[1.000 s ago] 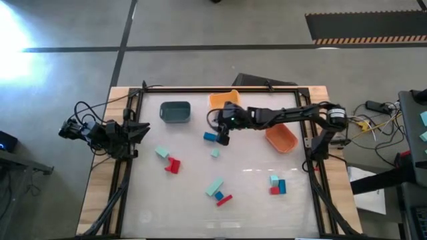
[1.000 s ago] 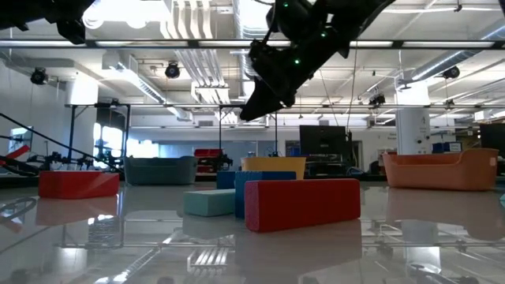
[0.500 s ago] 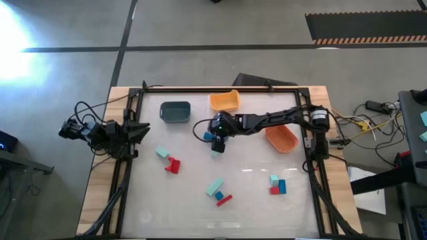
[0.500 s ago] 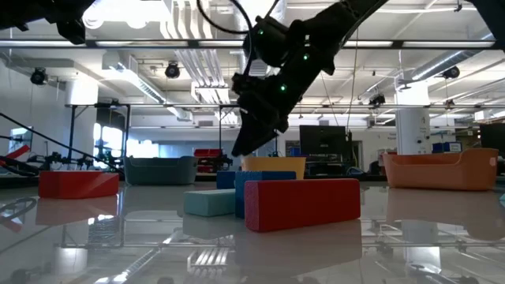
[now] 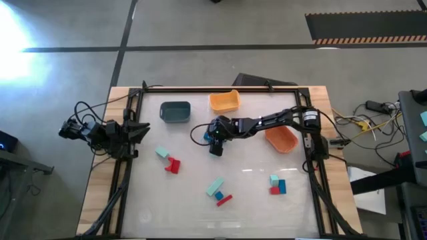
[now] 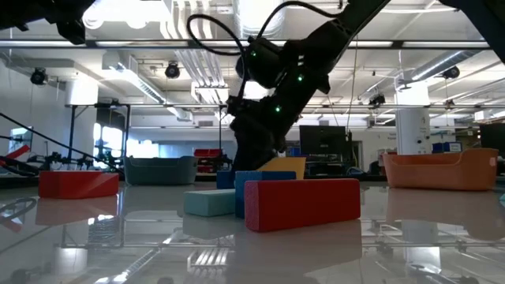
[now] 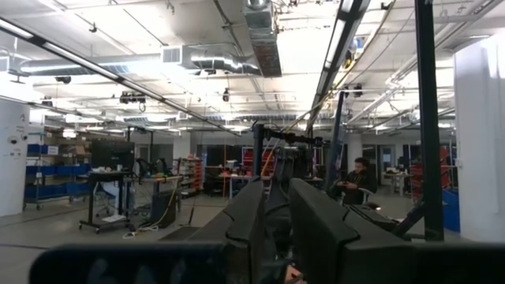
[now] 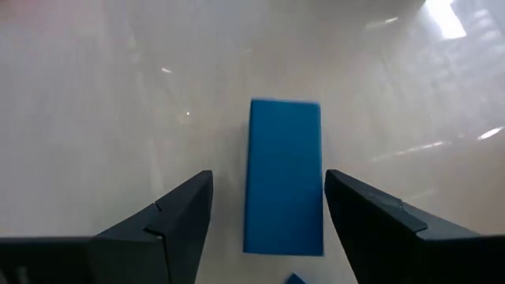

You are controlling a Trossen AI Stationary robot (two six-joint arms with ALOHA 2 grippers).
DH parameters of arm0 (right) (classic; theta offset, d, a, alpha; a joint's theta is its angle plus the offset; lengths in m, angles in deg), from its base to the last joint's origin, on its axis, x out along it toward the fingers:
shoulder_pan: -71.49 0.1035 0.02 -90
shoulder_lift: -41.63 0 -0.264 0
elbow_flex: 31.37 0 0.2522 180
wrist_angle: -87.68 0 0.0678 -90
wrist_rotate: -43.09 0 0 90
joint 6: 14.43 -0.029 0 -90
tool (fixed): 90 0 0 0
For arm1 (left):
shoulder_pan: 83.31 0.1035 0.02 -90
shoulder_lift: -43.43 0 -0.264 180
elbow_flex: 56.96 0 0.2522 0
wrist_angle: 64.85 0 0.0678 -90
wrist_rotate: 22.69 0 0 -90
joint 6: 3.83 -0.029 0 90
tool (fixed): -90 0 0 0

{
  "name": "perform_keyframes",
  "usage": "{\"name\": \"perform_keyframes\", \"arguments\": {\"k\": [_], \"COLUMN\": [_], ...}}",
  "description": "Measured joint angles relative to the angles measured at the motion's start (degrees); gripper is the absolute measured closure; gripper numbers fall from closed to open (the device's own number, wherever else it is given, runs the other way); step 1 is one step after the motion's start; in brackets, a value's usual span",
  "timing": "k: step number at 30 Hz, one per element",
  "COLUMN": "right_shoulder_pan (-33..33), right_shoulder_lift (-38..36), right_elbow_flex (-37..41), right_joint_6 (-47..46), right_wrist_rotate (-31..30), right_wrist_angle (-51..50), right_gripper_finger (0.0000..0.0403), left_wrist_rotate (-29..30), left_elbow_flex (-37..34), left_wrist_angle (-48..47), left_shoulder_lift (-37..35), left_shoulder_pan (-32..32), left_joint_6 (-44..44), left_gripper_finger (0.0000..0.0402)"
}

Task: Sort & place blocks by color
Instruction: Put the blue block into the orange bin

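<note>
A blue block [image 8: 284,177] lies flat on the table, left of the middle. My right gripper [image 8: 267,178] is open and slants down over it, one finger on each long side, not touching; in the high view it [image 5: 213,143] covers most of that block. Other blocks lie loose: a mint one [image 5: 161,153] and a red one [image 5: 173,165] at the left, a mint bar [image 5: 215,187] and a red bar [image 5: 224,199] near the front, and a mint, blue and red group [image 5: 277,186] at the right. My left gripper [image 5: 137,130] waits shut at the left edge.
A dark teal bin [image 5: 175,112] and a yellow-orange bin [image 5: 224,101] stand along the far edge, an orange bin [image 5: 281,138] at the right by my right arm's base. A black frame [image 5: 220,87] borders the table.
My right gripper has come down and moved toward the table's left and near edges, from beside the yellow-orange bin to just over the blue block, tipping further downward. The blocks have stayed where they were.
</note>
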Motion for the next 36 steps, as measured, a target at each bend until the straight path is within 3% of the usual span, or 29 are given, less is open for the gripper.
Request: {"name": "perform_keyframes", "arguments": {"k": [6,13,21,27,36], "right_shoulder_pan": [0.0,0.0,0.0,0.0,0.0], "right_shoulder_lift": [0.9,0.9,0.2,-4.5,-16.7], "right_elbow_flex": [0.0,0.0,0.1,0.1,0.3], "right_joint_6": [-1.1,-1.9,-3.3,-6.4,-13.2], "right_wrist_rotate": [0.0,0.0,0.0,-0.5,-6.4], "right_wrist_angle": [0.4,0.4,0.3,-2.5,-26.0], "right_gripper_finger": [0.0196,0.028,0.0281,0.0281,0.0281], "left_wrist_rotate": [0.6,0.7,0.7,0.7,0.7], "left_elbow_flex": [0.0,0.0,0.0,0.0,0.0], "left_wrist_angle": [0.0,0.0,0.0,0.1,0.2], "left_shoulder_lift": [0.0,0.0,0.0,0.0,-0.1], "left_shoulder_pan": [0.0,0.0,0.0,0.0,0.0], "left_joint_6": [0.0,0.0,0.0,0.0,0.0], "left_gripper_finger": [0.0353,0.0353,0.0353,0.0353,0.0353]}}
